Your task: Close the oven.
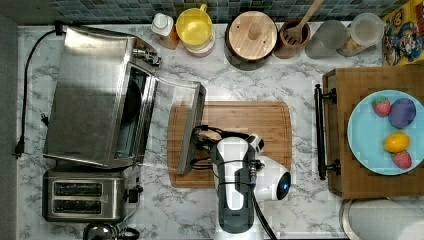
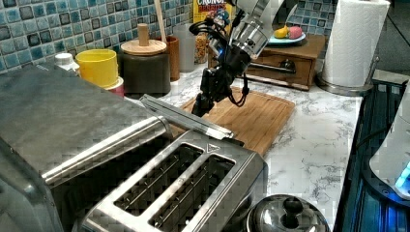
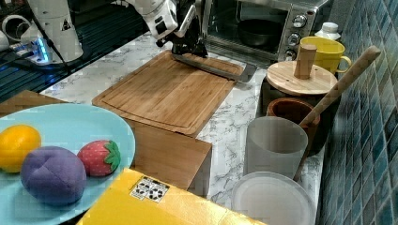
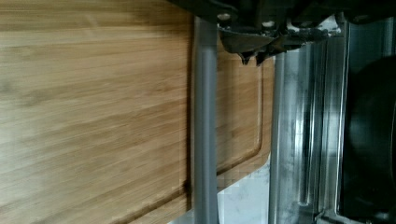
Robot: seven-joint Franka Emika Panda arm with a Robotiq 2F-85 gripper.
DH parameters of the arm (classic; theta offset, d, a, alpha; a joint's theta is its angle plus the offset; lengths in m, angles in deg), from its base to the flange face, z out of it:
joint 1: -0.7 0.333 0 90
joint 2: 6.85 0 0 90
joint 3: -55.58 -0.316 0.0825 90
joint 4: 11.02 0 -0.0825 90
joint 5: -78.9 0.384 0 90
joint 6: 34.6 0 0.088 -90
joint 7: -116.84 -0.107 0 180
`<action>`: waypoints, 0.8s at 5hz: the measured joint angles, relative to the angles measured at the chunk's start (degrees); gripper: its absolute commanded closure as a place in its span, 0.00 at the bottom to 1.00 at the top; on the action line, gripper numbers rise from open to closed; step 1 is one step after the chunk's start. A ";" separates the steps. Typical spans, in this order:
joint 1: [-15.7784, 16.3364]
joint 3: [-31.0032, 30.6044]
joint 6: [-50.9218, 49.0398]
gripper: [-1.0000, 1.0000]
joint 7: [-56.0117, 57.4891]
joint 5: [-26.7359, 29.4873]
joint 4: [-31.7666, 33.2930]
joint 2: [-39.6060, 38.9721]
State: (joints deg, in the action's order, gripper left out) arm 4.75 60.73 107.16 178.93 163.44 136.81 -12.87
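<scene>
Black pincer: the gripper (image 2: 202, 104) sits mid-frame in the left view, fingers pointing down at the far edge of the dropped oven door; in the top view it lies just right of that edge (image 1: 197, 142)
Grip: its fingers are nearly closed; whether on anything — I cannot tell
Handle: the steel bar handle (image 4: 205, 135) runs as a grey rod down the wrist view's middle, with the gripper's dark body at its upper end
Door: the glass door (image 1: 185, 122) hangs open and nearly flat, reaching over the left edge of the cutting board in the top view
Oven: the brushed-steel toaster oven (image 1: 95, 107) fills the upper left of the top view, with a dark pan (image 3: 258, 30) inside it seen at the top of the right view, knobs (image 3: 296, 33) beside
Board: the bamboo cutting board (image 1: 245, 127) lies centre of the top view, under the arm
Arm: the white Panda arm (image 1: 235, 185) enters from the lower middle of the top view
Toaster: a two-slot toaster (image 1: 82, 195) — lower left of the top view, just below the oven
Plate: a light-blue plate (image 1: 367, 135) with toy fruit sits on a wooden drawer box (image 1: 345, 170) at the right edge of the top view
</scene>
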 measured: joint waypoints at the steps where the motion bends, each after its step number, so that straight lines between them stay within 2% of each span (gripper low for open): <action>1: -0.27 -1.19 1.34 1.00 0.00 0.50 -0.90 -1.33; 3: -0.67 -0.81 -2.07 1.00 -0.11 0.56 -2.01 -4.58; 4: -1.13 -1.90 -0.48 1.00 -0.11 1.40 -2.01 -4.35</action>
State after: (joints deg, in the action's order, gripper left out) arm 3.63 58.83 106.68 178.82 164.84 134.79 -17.22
